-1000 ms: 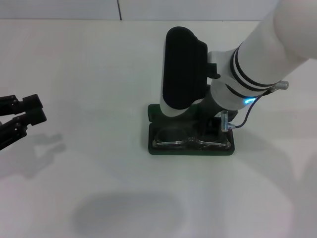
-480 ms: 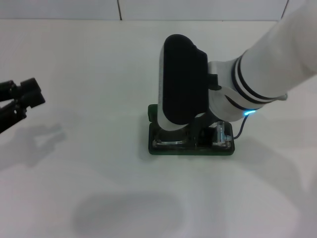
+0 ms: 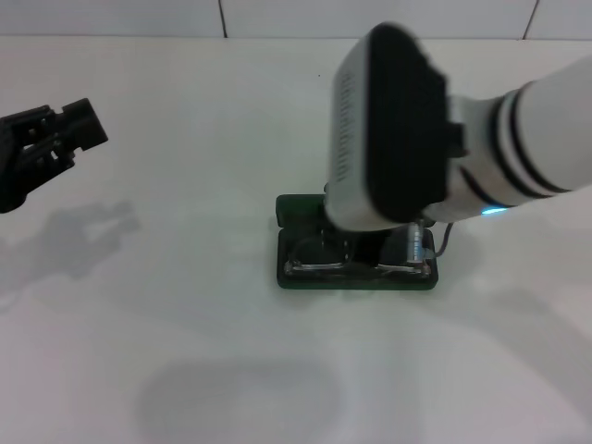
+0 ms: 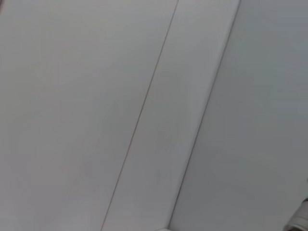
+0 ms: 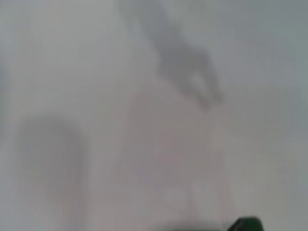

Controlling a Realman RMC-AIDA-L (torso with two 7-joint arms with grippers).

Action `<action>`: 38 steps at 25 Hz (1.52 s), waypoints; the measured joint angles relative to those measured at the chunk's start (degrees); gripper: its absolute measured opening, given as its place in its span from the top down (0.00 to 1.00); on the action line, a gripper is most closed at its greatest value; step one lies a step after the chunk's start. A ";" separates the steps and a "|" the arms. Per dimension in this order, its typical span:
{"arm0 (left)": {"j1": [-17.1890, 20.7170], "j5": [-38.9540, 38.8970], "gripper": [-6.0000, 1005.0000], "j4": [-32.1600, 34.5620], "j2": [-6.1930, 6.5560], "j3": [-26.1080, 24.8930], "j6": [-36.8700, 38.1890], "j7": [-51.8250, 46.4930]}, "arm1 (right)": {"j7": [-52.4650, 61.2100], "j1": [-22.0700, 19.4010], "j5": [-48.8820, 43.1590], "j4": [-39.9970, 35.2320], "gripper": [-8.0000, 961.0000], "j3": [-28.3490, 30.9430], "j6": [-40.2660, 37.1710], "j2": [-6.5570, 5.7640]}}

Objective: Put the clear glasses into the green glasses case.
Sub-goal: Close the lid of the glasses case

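Note:
The green glasses case (image 3: 356, 283) lies open in the middle of the white table. The clear glasses (image 3: 319, 259) rest inside it, lenses toward the front edge. My right arm's wrist housing (image 3: 393, 129) hangs over the case's back half and covers most of my right gripper (image 3: 368, 250), which shows only as a dark shape between the lenses. A green corner of the case (image 5: 246, 224) shows at the edge of the right wrist view. My left gripper (image 3: 55, 139) is held above the table at the far left, well away from the case.
The white table (image 3: 185, 351) carries shadows of both arms. A light tiled wall (image 3: 222, 17) runs along the back. The left wrist view holds only pale flat surfaces with a seam (image 4: 144, 110).
My right wrist has risen and shifted right over the case, so it looks larger. The left gripper has lifted and moved toward the back. The glasses stay in the case.

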 joint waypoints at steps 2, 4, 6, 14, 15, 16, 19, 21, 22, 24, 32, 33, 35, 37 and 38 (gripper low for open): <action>-0.36 -0.03 0.71 -0.04 -0.16 0.00 -0.22 -0.43 | -3.79 -3.21 4.36 -1.75 0.85 2.82 1.49 0.01; -0.50 -0.07 0.71 -0.05 -0.32 0.00 -0.26 -0.49 | -8.67 -6.66 10.05 -3.02 0.85 6.74 2.47 0.07; -0.66 -0.09 0.71 -0.05 -0.53 0.00 -0.37 -0.90 | -14.01 -9.54 17.28 -3.38 0.85 11.03 2.26 0.11; -5.05 1.39 0.72 -0.23 -1.95 1.20 -3.14 -4.33 | -38.78 -20.04 54.56 7.12 0.85 34.92 -10.73 -0.22; -6.07 1.91 0.72 -0.32 -2.42 1.37 -3.72 -4.33 | -41.45 -21.16 59.16 11.12 0.85 38.56 -12.68 -0.22; -6.83 2.57 0.72 -0.40 -2.81 1.46 -4.29 -4.30 | -44.42 -21.76 63.41 15.64 0.85 41.97 -15.19 -0.30; -9.50 4.28 0.72 -0.50 -4.36 1.94 -6.31 -4.12 | -51.57 -22.18 70.35 27.91 0.85 51.46 -23.46 -0.43; -11.27 5.45 0.72 -0.50 -5.34 2.39 -7.74 -4.15 | -53.31 -22.24 70.59 33.79 0.85 56.94 -26.67 -0.46; -12.18 5.94 0.72 -0.61 -5.80 3.14 -8.73 -4.15 | -54.01 -22.36 70.43 36.34 0.85 59.04 -27.60 -0.46; -13.66 6.17 0.72 -1.37 -6.28 5.65 -10.89 -3.98 | -55.80 -22.70 69.90 41.37 0.85 62.85 -29.14 -0.47; -22.25 5.31 0.72 -11.24 -6.61 18.16 -22.95 -1.82 | -57.15 -23.01 61.65 53.09 0.85 80.78 -31.05 -0.78; -23.13 4.91 0.72 -12.31 -6.75 19.37 -24.15 -1.44 | -57.17 -23.04 61.41 53.81 0.86 82.43 -31.25 -0.84; -24.31 3.68 0.72 -14.06 -6.96 21.26 -25.84 -0.46 | -57.27 -23.24 61.27 55.09 0.86 84.79 -31.82 -1.00; -25.06 1.35 0.73 -16.02 -7.06 23.59 -27.54 1.04 | -57.30 -23.45 61.24 55.54 0.86 85.60 -32.09 -1.10; -25.15 0.29 0.74 -16.49 -7.07 24.57 -28.09 1.46 | -57.31 -23.52 61.21 55.60 0.86 85.69 -32.12 -1.12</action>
